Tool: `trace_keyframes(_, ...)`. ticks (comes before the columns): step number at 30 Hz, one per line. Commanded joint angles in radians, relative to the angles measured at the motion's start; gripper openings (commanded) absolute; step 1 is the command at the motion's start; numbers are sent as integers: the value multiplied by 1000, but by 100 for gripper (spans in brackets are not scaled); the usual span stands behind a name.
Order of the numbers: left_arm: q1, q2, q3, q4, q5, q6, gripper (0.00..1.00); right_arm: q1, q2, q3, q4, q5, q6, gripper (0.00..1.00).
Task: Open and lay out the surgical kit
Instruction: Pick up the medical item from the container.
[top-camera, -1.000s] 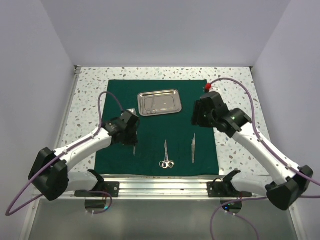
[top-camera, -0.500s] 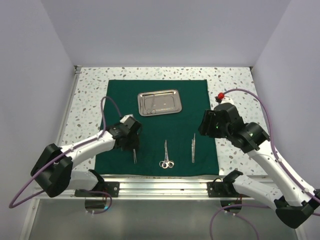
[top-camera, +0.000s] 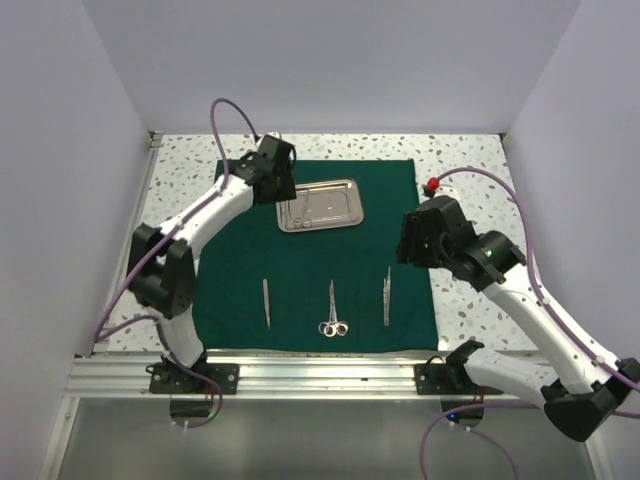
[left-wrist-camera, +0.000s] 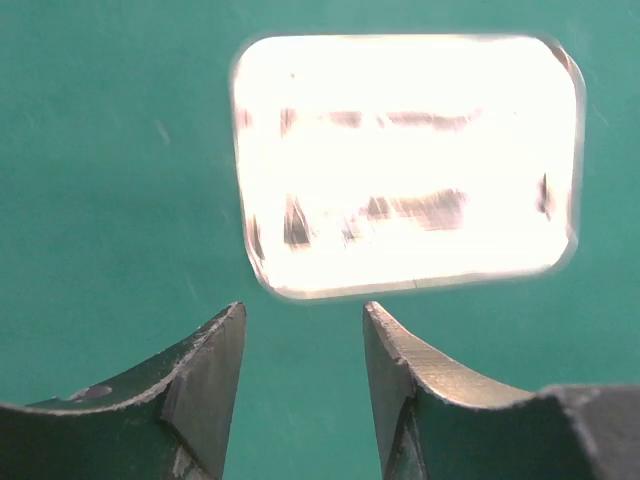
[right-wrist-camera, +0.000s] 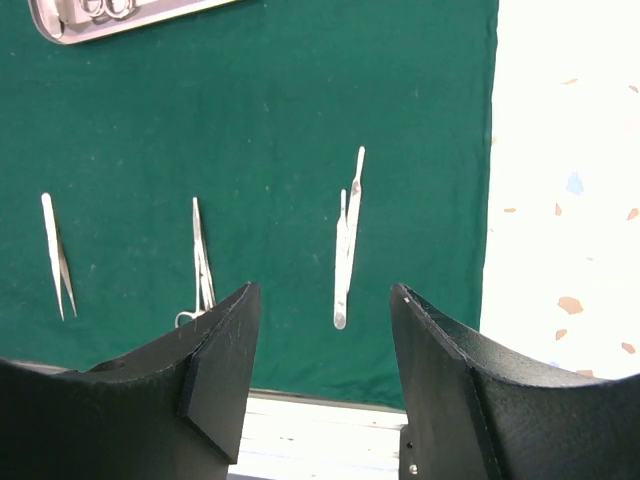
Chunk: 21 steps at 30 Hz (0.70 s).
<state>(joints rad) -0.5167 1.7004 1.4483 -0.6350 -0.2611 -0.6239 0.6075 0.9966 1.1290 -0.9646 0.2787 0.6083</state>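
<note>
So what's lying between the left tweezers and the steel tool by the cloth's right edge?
The scissors, on the green cloth between tweezers and tool; top view shows it.

My overhead camera sits above and behind the arm bases and looks down across the whole table (top-camera: 470, 160) from fairly far off. The left wrist camera points down at a slant, very close over the steel tray (left-wrist-camera: 405, 165), which glares white beyond the left pincer (left-wrist-camera: 303, 335). The right wrist camera hangs farther back, looking past the right pincer (right-wrist-camera: 322, 310) onto the green cloth (right-wrist-camera: 270, 100) and its near edge. It catches a tray corner, so all three views share the tray.
</note>
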Motion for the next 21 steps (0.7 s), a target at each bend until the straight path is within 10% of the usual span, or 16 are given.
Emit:
trace_keyframes(1, 89, 207, 177, 17, 48, 124, 53, -2, 59, 81, 13, 33, -36, 59)
trace_keyframes(8, 132, 568, 657, -87, 88, 216, 50, -3, 149, 120, 24, 56, -16, 58)
trace_keyframes(21, 172, 621, 658, -25, 137, 236, 41, -12, 323, 244, 24, 106, -76, 58)
